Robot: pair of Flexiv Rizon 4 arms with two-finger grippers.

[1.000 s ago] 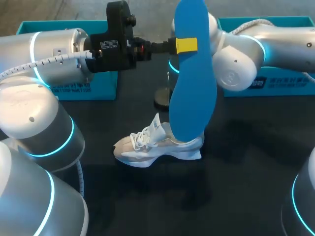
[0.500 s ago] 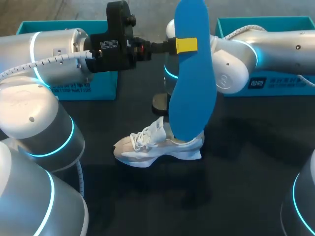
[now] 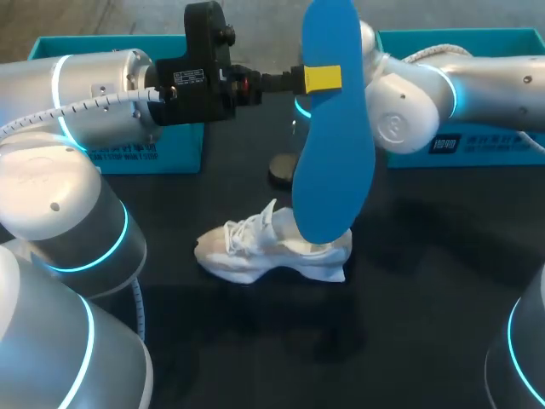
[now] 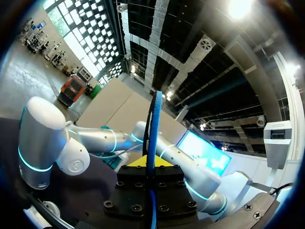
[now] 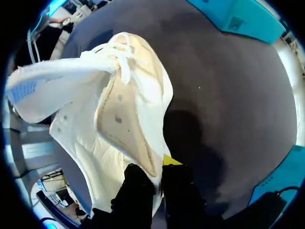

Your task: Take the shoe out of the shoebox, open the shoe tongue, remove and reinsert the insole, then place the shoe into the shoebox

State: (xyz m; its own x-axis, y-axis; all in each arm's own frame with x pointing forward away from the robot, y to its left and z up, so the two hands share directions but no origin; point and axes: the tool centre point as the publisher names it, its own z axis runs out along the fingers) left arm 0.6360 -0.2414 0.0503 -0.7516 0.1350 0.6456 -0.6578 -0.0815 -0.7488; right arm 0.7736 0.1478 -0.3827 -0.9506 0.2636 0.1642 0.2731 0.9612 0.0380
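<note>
Pinching the blue insole [image 3: 334, 162] upright above the white shoe [image 3: 255, 253] on the desk [image 3: 426, 290], the left gripper [image 3: 322, 78] hangs high while the right gripper [image 5: 158, 168] clamps the shoe's heel rim.

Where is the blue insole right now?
In the head view the insole hangs upright over mid-table, pinched near its top by the left gripper, its lower end overlapping the heel of the shoe on the table.

Nothing readable. White print on left box [image 3: 119, 152] and right box [image 3: 477, 145] fronts, plus sticker [image 3: 189, 77] on black mount [image 3: 204, 38]: too small.
</note>
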